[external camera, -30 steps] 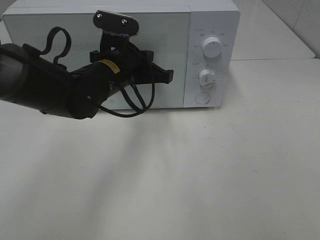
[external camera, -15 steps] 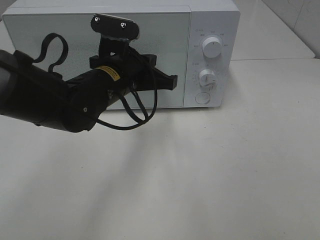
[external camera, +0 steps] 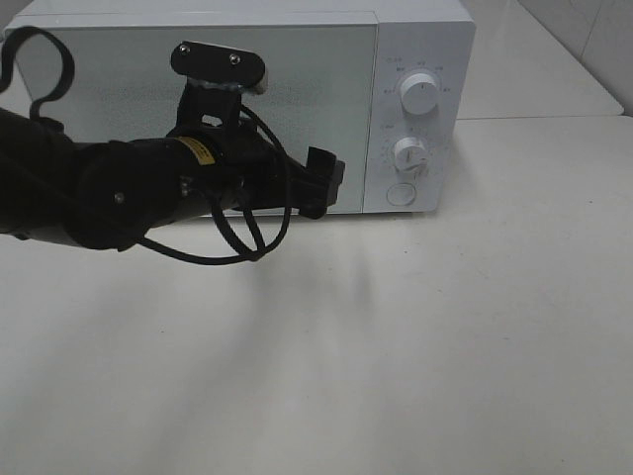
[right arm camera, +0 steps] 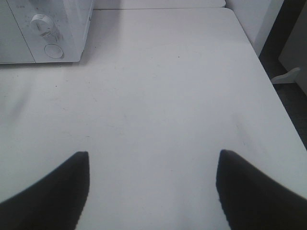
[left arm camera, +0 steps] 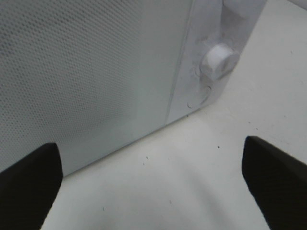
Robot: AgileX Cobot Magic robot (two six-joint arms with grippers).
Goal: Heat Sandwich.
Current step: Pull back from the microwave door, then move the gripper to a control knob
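Observation:
The sandwich is out of view. The white microwave (external camera: 326,89) stands at the back of the table with its door closed. My left gripper (external camera: 322,182) hangs just in front of the door's lower right part. In the left wrist view the left gripper (left arm camera: 153,187) is open, its black fingers (left arm camera: 29,187) far apart with nothing between them, facing the door and the lower knob (left arm camera: 219,61). My right gripper (right arm camera: 153,191) is open and empty over bare table, to the right of the microwave (right arm camera: 43,28); the exterior high view does not show it.
The control panel carries an upper knob (external camera: 419,96), a lower knob (external camera: 408,153) and a round button (external camera: 400,193). The white table (external camera: 396,346) stretches out in front. Its right edge (right arm camera: 268,76) drops off beside the right arm.
The left gripper has gone from shut to open. The left arm has drawn back and sunk a little, its tip now lower on the door.

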